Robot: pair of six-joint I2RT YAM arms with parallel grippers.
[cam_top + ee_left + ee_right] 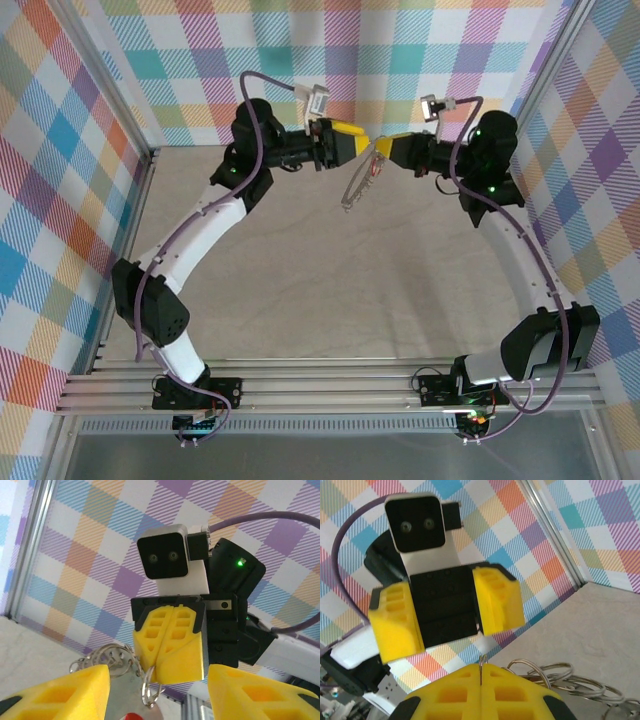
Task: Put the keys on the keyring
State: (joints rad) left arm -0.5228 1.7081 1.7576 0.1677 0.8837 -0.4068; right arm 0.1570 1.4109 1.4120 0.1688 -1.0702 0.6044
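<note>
Both arms meet in the air at the far middle of the table. My right gripper [385,150] is shut on the keyring [355,188], a floppy string of linked silver rings that hangs down from it. A key with a red head [376,168] dangles on it just below the jaws. In the left wrist view my left gripper [157,681] is open, its yellow fingers [65,692] on either side of the key [131,716] and the small ring [149,686]. In the right wrist view the right gripper [481,666] pinches a thin ring edge, and more rings [565,680] hang beside it.
The beige tabletop [330,290] lies below the grippers. Checkered walls [60,180] and aluminium frame posts close it in on the left, right and back. Purple cables [262,105] loop over both wrists.
</note>
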